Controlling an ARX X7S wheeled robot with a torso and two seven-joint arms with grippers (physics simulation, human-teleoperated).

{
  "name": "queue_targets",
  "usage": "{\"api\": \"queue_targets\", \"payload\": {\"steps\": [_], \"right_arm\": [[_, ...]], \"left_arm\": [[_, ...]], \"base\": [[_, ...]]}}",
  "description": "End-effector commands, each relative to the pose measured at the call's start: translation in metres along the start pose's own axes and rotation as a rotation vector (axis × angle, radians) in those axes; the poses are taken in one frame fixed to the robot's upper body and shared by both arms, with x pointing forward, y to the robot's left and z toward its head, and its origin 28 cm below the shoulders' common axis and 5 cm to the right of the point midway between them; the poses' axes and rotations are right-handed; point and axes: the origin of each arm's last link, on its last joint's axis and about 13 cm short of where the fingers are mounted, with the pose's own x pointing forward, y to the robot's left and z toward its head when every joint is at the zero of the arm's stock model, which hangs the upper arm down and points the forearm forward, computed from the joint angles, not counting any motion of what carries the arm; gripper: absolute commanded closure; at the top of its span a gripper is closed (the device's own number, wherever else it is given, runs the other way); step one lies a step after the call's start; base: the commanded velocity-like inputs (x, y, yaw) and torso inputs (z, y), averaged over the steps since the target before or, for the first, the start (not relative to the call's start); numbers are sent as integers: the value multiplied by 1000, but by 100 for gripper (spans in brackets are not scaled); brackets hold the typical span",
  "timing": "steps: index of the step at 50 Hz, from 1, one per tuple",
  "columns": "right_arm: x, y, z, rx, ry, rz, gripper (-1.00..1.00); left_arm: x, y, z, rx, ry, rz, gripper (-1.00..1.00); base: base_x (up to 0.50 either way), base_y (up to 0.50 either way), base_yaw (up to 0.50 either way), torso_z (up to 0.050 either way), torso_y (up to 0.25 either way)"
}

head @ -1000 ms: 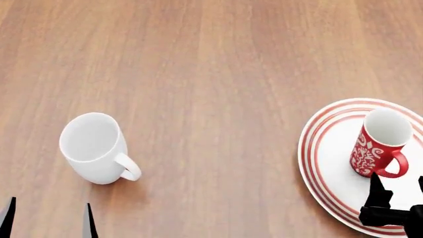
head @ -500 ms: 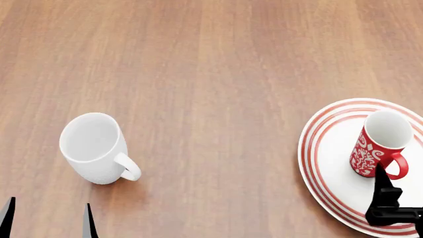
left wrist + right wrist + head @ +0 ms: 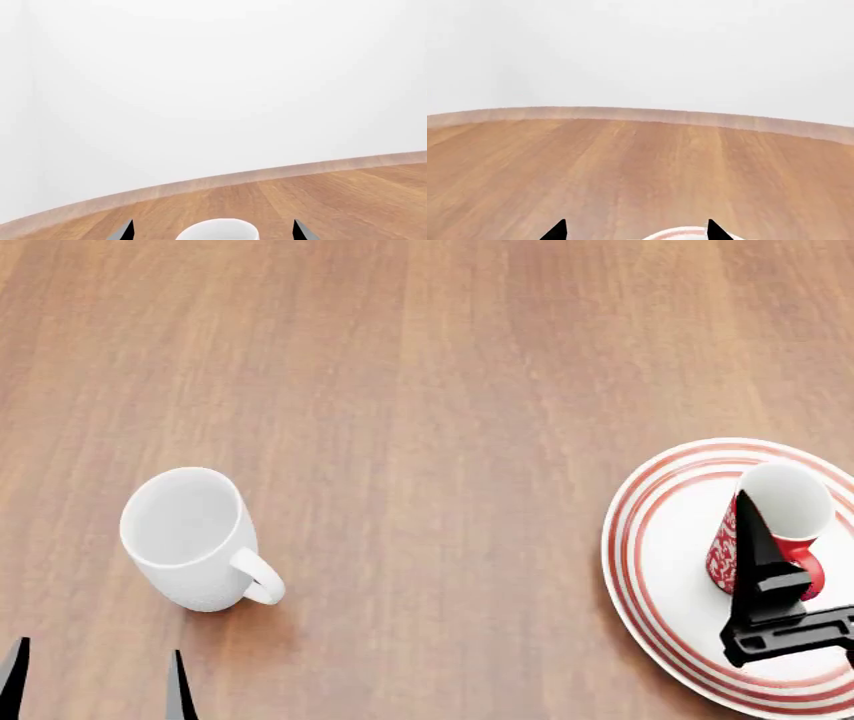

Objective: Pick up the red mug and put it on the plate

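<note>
The red mug (image 3: 727,540), with white patterning and a white inside, stands upright on the plate (image 3: 661,570) at the right edge of the head view. My right gripper (image 3: 798,505) is open and empty. It hovers over the plate, and one black finger (image 3: 758,550) overlaps the mug's side in the head view. In the right wrist view the right gripper (image 3: 636,231) shows two spread fingertips, with the plate's rim (image 3: 684,234) just below them. My left gripper (image 3: 96,680) is open and empty at the near left.
A plain white mug (image 3: 187,540) stands upright on the wooden table (image 3: 427,390), handle toward the near right, just beyond my left gripper. It also shows between the fingertips of the left gripper (image 3: 212,227) in the left wrist view (image 3: 217,233). A white wall lies beyond the table's edge.
My right gripper has risen and moved forward over the plate, so its finger now overlaps the red mug in the head view. The mug, the plate and the left arm have not moved.
</note>
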Motion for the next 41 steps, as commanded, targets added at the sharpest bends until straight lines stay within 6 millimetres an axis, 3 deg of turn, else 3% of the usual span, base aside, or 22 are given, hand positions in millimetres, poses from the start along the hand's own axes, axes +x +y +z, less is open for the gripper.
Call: {"api": "queue_targets", "payload": {"steps": [1,14,41], "right_arm": [[-1,20,33,-45,-101,104,-100],[-5,39,60,-97,-212,208,-100],[-20,66,87,-158,-319,338,-100]], "left_arm": [[0,0,0,1,0,1,-100],[0,0,0,1,-3,1,-100],[0,0,0,4,-7,2,-100]], "base": [[0,0,0,0,0],[0,0,0,0,0],[0,0,0,0,0]]}}
